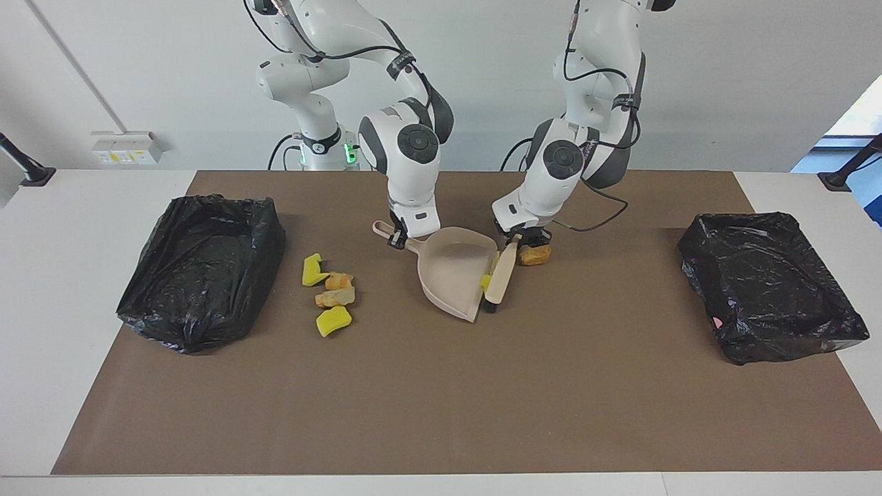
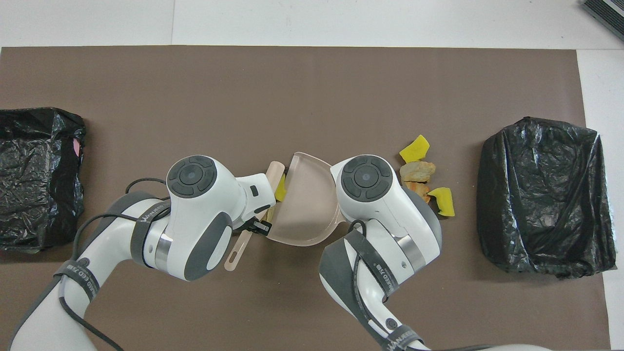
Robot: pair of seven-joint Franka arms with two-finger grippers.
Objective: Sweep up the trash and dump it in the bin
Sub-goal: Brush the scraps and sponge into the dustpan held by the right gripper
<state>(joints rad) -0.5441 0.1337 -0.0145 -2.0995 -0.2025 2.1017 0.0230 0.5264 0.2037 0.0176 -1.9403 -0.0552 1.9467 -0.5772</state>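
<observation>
**Brush at the dustpan mouth**

Your left pincer point(image 1: 518, 239) is clamped on the brush point(image 1: 501, 275) handle, holding the brush slanted along the open edge of the dustpan point(image 1: 451, 272). A yellow scrap point(image 1: 486, 282) sits pinched between the brush and the pan's lip, and a tan chunk point(image 1: 535, 254) lies on the mat point(image 1: 441, 386) just beside the left pincer, outside the pan.

Your right pincer point(image 1: 398, 238) is closed on the dustpan's handle, with the pan resting mid-desk and its mouth turned toward the left arm's end.

You have 4 more scraps point(image 1: 328, 294) clustered on the mat: 2 yellow wedges and 2 tan chunks, lying between the dustpan and the black bin point(image 1: 200, 269) at the right arm's end. A second black bin point(image 1: 772, 286) sits at the left arm's end, well apart from the brush.

In the overhead view the right arm's wrist hides its pincer, and the pan's inside looks bare.
</observation>
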